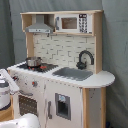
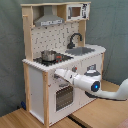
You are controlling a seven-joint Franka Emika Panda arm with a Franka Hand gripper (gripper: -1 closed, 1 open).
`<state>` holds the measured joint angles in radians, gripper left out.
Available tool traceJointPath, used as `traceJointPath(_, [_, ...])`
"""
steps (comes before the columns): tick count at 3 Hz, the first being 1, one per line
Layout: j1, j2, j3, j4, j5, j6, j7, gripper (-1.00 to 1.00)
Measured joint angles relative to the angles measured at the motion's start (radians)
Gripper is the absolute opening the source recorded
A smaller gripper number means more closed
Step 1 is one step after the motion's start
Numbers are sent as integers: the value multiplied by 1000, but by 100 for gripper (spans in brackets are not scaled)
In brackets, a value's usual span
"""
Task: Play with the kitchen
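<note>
Here the Panda arm (image 2: 92,84) is reaching its gripper (image 2: 59,74) against the toy kitchen's (image 2: 60,60) front, probably to work the knobs (image 2: 74,69), though its finger state cannot be told.

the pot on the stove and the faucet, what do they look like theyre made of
The pot looks like shiny bare metal: silvery, with bright highlights in both exterior views. The faucet is matte black all over with no shine; it could be painted wood or plastic, the look leaves that open.
</note>
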<state>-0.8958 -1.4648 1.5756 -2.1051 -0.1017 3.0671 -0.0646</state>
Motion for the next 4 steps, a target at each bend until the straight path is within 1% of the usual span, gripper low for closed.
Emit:
traceJointPath(3, [0,0,4,0,4,-7,309,-100])
traceJointPath(4, [-1,0,6,0,4,-7,317,-100])
